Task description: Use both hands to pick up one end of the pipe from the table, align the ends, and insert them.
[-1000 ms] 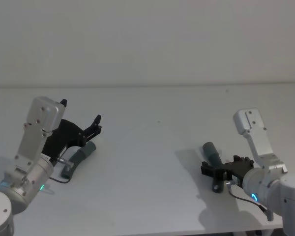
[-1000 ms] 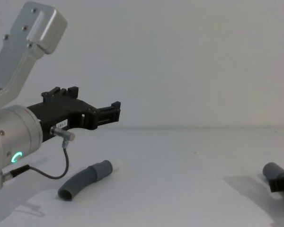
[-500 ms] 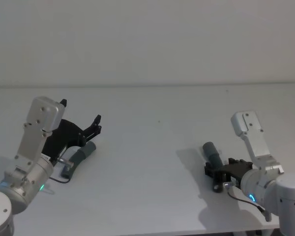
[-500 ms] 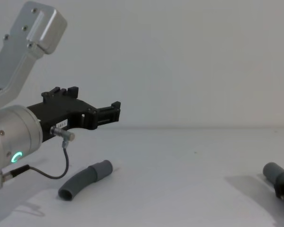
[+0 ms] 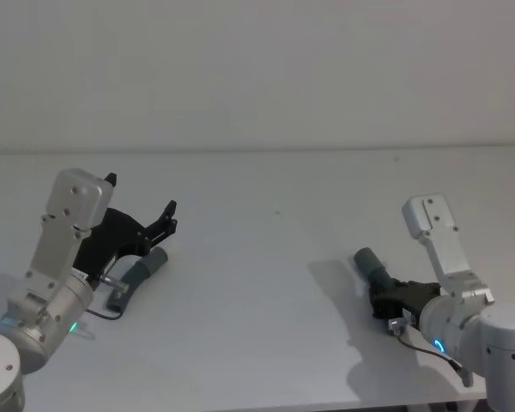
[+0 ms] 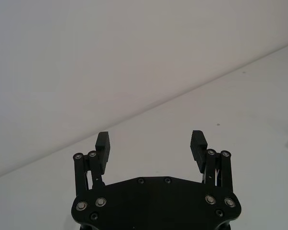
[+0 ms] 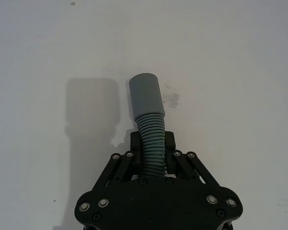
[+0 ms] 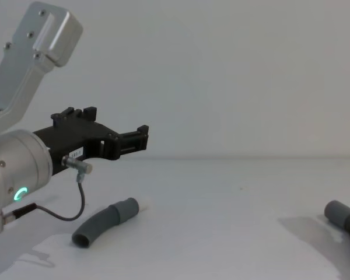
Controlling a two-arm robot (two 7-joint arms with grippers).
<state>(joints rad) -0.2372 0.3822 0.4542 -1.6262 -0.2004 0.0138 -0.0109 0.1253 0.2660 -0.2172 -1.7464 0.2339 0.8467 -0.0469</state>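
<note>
On the white table (image 5: 257, 257) lie two ribbed pipe pieces. The left piece (image 5: 140, 275) rests curved, its smooth grey cuff (image 8: 123, 210) pointing toward the table's middle. My left gripper (image 5: 142, 196) hovers open just above and behind it, nothing between its fingers (image 6: 198, 143). My right gripper (image 5: 384, 299) is shut on the ribbed part of the right piece (image 7: 151, 139), low at the table. That piece's smooth grey cuff (image 7: 145, 95) sticks out ahead of the fingers, also seen as the cuff (image 8: 338, 213) at the chest view's right edge.
A thin black cable (image 8: 52, 214) loops from my left wrist (image 8: 14, 175) down beside the left piece. A wide bare stretch of table (image 8: 221, 233) separates the two pieces. A pale wall stands behind the table.
My right gripper's fingers, spread around the right piece a second ago, have closed on its ribbed part. The left arm and left piece have not moved.
</note>
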